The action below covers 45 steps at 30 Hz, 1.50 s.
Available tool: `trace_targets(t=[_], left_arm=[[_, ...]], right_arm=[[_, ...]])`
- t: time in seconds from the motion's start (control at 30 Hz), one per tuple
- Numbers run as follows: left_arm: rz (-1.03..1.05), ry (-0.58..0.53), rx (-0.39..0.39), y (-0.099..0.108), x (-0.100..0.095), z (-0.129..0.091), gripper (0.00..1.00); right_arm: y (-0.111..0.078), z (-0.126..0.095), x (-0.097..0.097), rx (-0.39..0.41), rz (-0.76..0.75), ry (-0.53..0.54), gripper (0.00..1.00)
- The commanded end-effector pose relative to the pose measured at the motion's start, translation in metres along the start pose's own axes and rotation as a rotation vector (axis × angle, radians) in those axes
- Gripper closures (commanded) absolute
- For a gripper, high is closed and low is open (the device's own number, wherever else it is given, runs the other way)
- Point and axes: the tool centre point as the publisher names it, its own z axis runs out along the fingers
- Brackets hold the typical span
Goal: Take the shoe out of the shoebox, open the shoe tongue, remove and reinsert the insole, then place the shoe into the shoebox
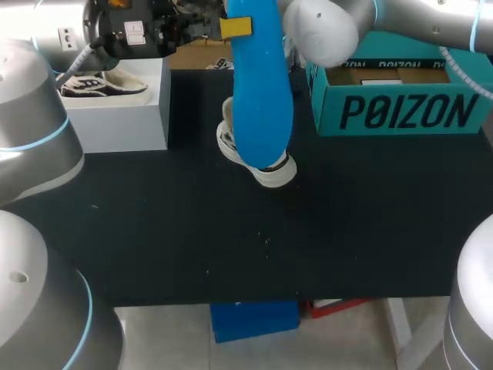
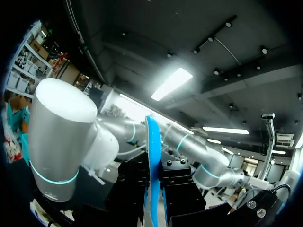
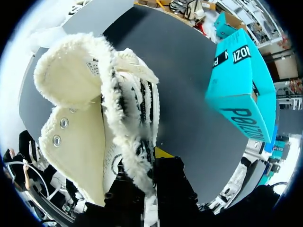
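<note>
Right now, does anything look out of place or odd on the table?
Only the long blue insole: it is out of the cream fleece-lined shoe, held upright in the left pincer. Nothing looks spilled.

Count: two shoes – fleece-lined shoe (image 3: 75,142) between my right jaws, striped shoe (image 1: 102,83) well apart from them. One blue insole (image 1: 260,85) between my left jaws. Two boxes: teal shoebox (image 1: 400,112), white box (image 1: 115,116).

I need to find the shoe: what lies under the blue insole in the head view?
A cream shoe, only its left side and near end showing past the insole; the rest is covered.
</note>
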Motion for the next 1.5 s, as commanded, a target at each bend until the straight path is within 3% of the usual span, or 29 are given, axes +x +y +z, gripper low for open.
trace_targets(t=[0.03,0.23,0.63,1.4,1.43,1.47,1.5], left_arm=[[0.001,-0.001,0.0,0.001,-0.001,0.0,1.0],[0.001,-0.001,0.0,0.001,-0.001,0.0,1.0],[0.001,-0.001,0.0,0.001,-0.001,0.0,1.0],[0.001,-0.001,0.0,0.001,-0.001,0.0,1.0],[0.001,-0.001,0.0,0.001,-0.001,0.0,1.0],[0.001,-0.001,0.0,0.001,-0.001,0.0,1.0],[0.001,-0.001,0.0,0.001,-0.001,0.0,1.0]], right_arm=[[0.002,0.008,0.01,0.057,0.526,-0.047,1.0],[0.002,0.024,0.016,0.098,0.609,-0.078,1.0],[-0.002,0.059,0.027,0.121,0.566,-0.09,1.0],[-0.037,0.103,0.037,0.167,0.607,-0.057,1.0],[-0.039,0.103,0.037,0.158,0.609,-0.041,0.93],[-0.039,0.101,0.037,0.158,0.612,-0.038,0.54],[-0.04,0.099,0.035,0.156,0.621,-0.031,0.0]])
